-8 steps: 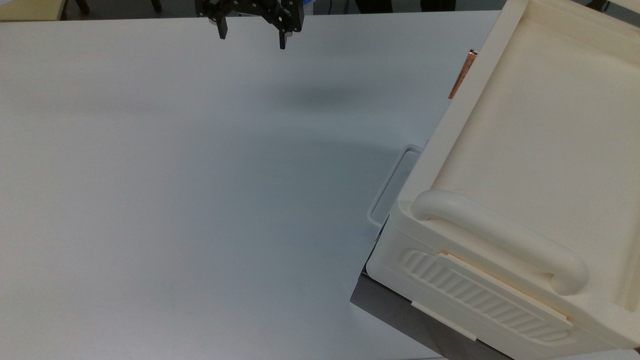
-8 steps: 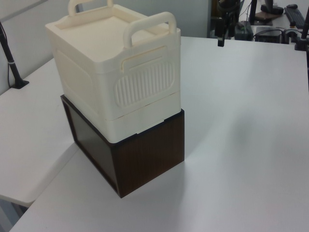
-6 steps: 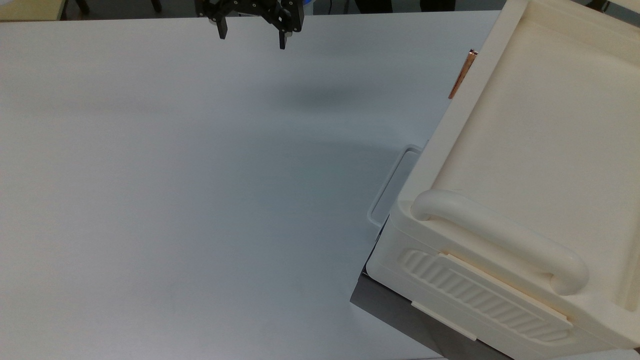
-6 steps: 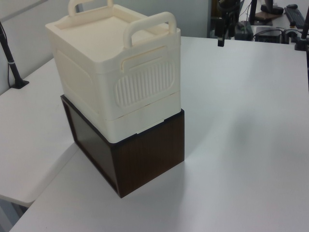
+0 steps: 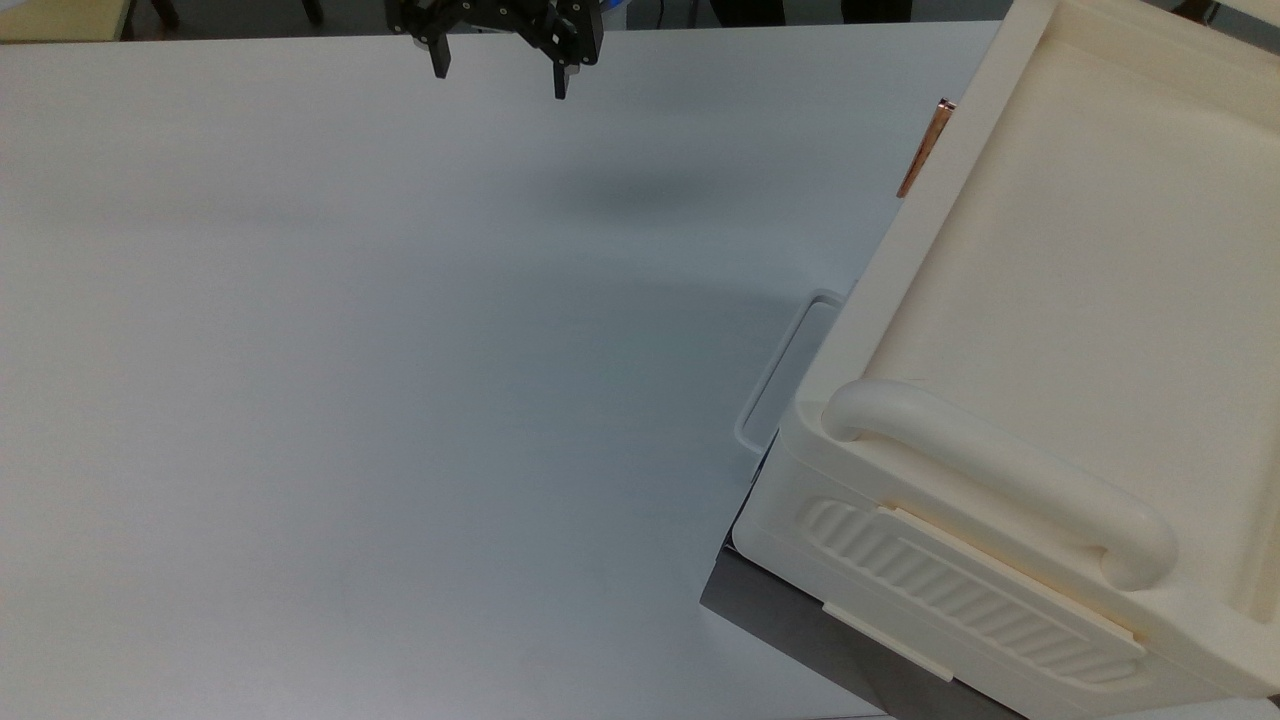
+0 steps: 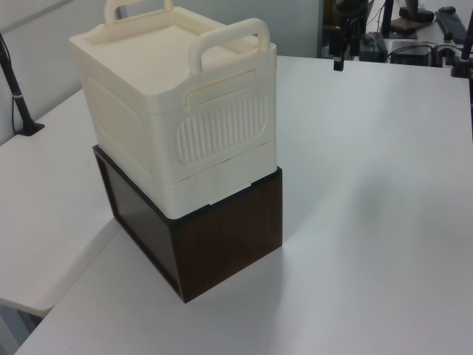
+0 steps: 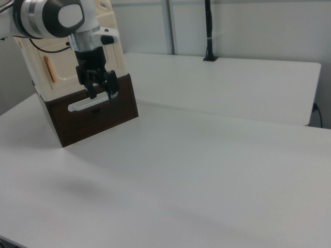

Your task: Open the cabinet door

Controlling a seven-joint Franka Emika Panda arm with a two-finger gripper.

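In the top view, the gripper [image 5: 497, 80] hung over the table's [image 5: 350, 400] far edge, fingers spread with nothing between them. The cabinet [image 5: 1080, 300] sat at the table's right edge on a dark box [image 5: 800, 620], its door handle [image 5: 925, 148] facing the open table. I'd have approached square-on, straddled that copper bar, then pulled gently.

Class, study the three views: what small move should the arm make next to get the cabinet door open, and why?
Probably carry the hand across the table toward the copper handle on the cabinet door. The hand hangs open above the table's far edge, well apart from the cabinet, holding nothing, and the door looks shut.
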